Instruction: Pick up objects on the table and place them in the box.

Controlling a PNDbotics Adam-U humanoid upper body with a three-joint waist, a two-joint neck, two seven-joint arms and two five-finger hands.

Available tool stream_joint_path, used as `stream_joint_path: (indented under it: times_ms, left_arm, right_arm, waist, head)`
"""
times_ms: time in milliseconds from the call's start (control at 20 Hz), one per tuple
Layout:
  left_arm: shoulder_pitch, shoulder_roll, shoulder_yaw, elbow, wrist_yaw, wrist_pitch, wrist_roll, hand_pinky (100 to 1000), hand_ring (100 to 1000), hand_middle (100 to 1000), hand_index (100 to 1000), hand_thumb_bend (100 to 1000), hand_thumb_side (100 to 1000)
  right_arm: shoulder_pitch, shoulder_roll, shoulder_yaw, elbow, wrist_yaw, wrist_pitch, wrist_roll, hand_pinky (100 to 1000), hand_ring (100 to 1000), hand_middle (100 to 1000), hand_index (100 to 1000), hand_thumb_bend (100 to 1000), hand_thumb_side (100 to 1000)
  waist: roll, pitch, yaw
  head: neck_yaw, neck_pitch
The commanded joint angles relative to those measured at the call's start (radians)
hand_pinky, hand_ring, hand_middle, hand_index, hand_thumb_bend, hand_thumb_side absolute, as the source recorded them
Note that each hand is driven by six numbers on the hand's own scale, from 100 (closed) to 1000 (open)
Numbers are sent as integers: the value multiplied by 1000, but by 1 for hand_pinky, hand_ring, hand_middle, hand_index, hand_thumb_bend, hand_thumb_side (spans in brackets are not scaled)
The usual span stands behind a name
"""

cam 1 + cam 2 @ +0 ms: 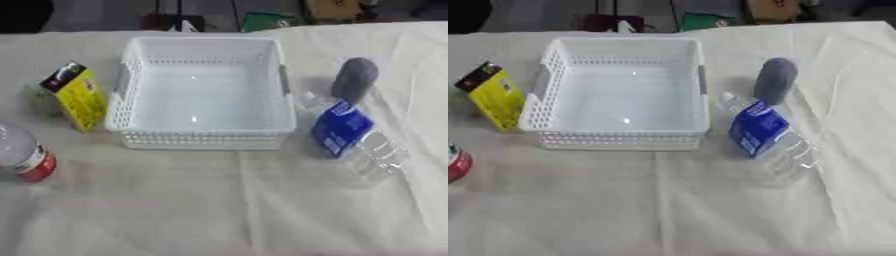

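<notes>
- Five loose objects and one box show in the left eye view; neither robot hand appears in it, so their state cannot be told.
- White plastic box [203, 95]: rectangular, perforated lattice walls, smooth glossy floor, nothing inside. It sits centred toward the far edge of the table [227, 210], which is covered in a cream cloth with soft creases.
- Yellow carton [77, 96]: boxy, dark top flap, standing tilted just beside the box's left wall, toward the table's left edge.
- Bottle with red label [24, 154]: clear rounded body, at the left edge, partly cut off by the view; well apart from the box.
- Grey object [354, 79]: rounded, matte, soft-looking, near the box's far right corner.
- Clear bottle [359, 140]: ribbed transparent plastic with a blue label, lying on its side just right of the box, its neck end toward the box.
- Open room: the whole near half of the cloth is bare; a narrow lane runs between the box and the things on either side.
- Right eye view: same layout, shifted left. Red-labelled bottle is a sliver at the left edge. Box's near rim casts a thin shadow on the cloth. Again neither hand shows.
</notes>
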Motion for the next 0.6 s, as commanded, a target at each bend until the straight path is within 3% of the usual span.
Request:
stream_joint_path:
  times_ms: [50, 400, 600]
  left_arm:
    - [-11, 17, 5, -15, 7, 2, -2, 953, 1000, 1000, 1000, 100, 772]
    - [-15, 11, 2, -15, 19, 3, -10, 952, 1000, 1000, 1000, 100, 772]
    - [-18, 15, -4, -15, 25, 2, -17, 953, 1000, 1000, 1000, 100, 771]
  right_arm:
    - [-20, -52, -8, -17, 38, 24, 17, 864, 931, 874, 971, 122, 1000]
    - [-48, -67, 10, -17, 138, 85, 82, 863, 924, 886, 964, 100, 1000]
    - [-84, -140, 79, -12, 198, 42, 134, 866, 923, 904, 964, 100, 1000]
  waist:
    - [-3, -18, -1]
    - [-3, -24, 1]
    - [-4, -28, 9]
  head:
    - [-25, -43]
    - [-36, -58]
    - [-36, -39]
